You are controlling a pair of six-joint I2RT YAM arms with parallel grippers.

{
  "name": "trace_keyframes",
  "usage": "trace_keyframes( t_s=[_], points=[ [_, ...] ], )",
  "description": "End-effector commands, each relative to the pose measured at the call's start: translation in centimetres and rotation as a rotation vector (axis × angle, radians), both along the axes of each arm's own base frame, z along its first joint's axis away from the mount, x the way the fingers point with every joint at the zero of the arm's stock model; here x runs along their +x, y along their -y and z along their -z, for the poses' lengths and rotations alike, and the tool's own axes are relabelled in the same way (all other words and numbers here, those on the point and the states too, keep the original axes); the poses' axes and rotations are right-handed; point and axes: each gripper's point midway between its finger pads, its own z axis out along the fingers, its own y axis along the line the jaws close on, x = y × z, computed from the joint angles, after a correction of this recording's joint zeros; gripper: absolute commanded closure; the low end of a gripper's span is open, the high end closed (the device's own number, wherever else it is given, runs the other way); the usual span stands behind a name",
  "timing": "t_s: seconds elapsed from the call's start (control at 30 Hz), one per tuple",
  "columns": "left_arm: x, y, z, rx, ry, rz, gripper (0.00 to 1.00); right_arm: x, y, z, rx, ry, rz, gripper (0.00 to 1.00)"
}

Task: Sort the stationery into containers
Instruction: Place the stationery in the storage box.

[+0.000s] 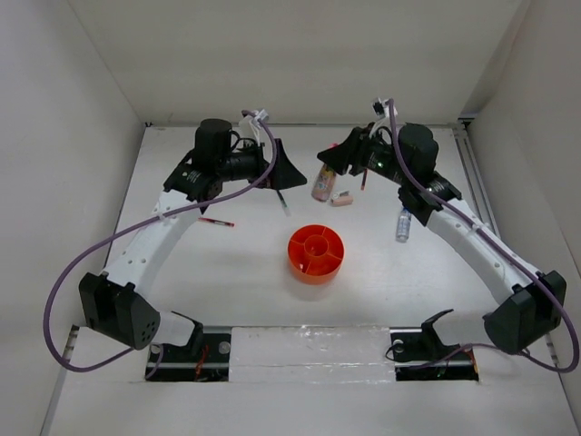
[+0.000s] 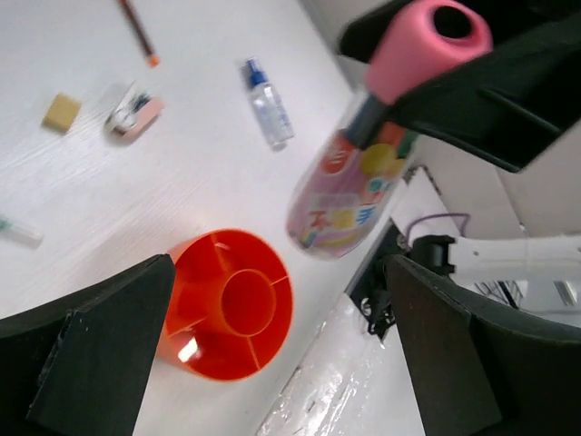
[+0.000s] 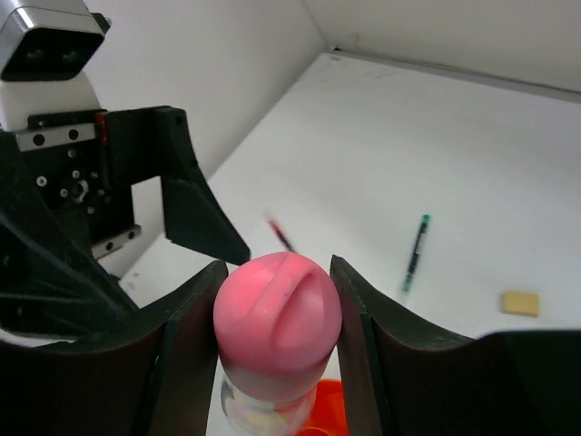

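tube [image 3: 277, 318] inside right pincer [image 3: 274, 295]

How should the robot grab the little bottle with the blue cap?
Pinch the bottle across the middle of its clear body, coming straight down. It lies on its side on the table, apart from other items, so both long sides are open.

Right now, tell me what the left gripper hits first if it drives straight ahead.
Most likely the pink tube, hanging in the right gripper just ahead of the open left gripper. The orange tray lies lower and farther on; depth is hard to judge.
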Motion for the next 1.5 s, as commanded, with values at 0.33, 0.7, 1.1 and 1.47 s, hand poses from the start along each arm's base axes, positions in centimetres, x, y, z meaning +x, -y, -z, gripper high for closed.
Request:
trace_keyframes(
  t_s=[0.33,0.7,1.1,1.47],
  points=[
    [7.6,-13.4,5.5,0.181,-0.303,-0.716,0.00,-3.9,-0.7,0.1,-0.121,0.429,-0.048,1.00],
    [8.4,-13.3,6.7,0.186,-0.328,-0.697,0.00,-6.1,-2.0,5.0,-0.166,0.346,-0.141,1.00],
    [8.6,-13.0,7.7,0.199,-0.337,-0.671,0.00,-7.6,-4.1,8.2,-0.194,0.291,-0.222,1.00],
    [8.3,-12.6,8.2,0.196,-0.345,-0.641,0.00,-7.3,-3.8,11.2,-0.239,0.234,-0.192,1.00]
  ],
)
